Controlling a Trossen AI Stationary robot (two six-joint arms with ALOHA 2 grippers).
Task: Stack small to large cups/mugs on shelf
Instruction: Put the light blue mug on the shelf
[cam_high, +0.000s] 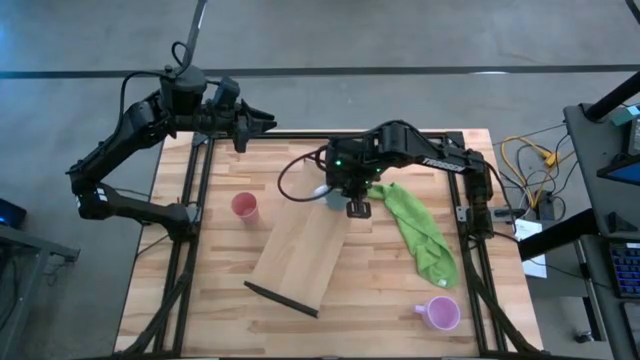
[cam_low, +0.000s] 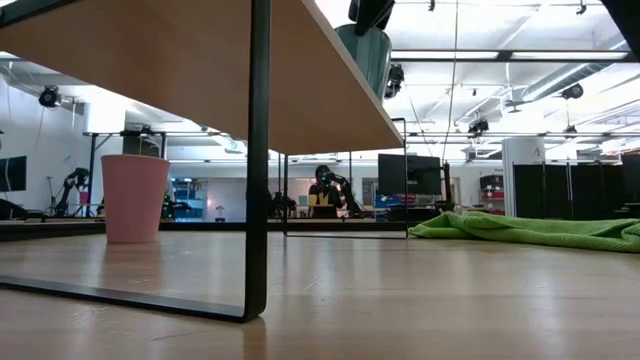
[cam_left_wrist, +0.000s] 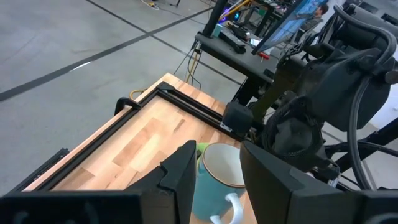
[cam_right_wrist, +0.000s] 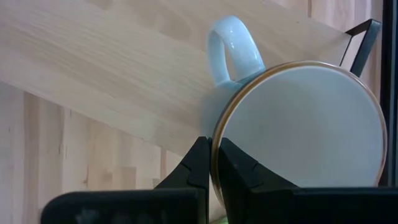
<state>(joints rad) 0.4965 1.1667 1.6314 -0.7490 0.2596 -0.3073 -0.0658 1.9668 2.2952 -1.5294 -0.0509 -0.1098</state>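
The teal-blue mug (cam_high: 333, 196) hangs over the far end of the light-wood shelf (cam_high: 300, 255), held by my right gripper (cam_right_wrist: 213, 148). The shelf stands on thin black end frames (cam_low: 258, 150) on the table. The salmon-pink cup (cam_high: 245, 207) stands upright on the table left of the shelf. The lilac-pink mug (cam_high: 440, 313) stands near the table's near right corner. My left gripper (cam_high: 262, 122) is open near the far edge, apart from everything. In the left wrist view the mug (cam_left_wrist: 217, 177) shows farther off, beyond my left fingers. My right gripper pinches the teal-blue mug's rim (cam_right_wrist: 214, 134), one finger (cam_right_wrist: 239, 171) inside the mug and one finger (cam_right_wrist: 194, 168) outside its wall. It comes from above, pointing down. The handle (cam_right_wrist: 233, 46) is a short way round the rim from the fingers. The mug is upright over the shelf. The plank hides its bottom.
A crumpled green cloth (cam_high: 420, 230) lies on the table right of the shelf, close to my right gripper. Black rails (cam_high: 195, 200) run along the table's left and right sides. Bare wood shows left of the salmon cup and between the shelf and the lilac mug.
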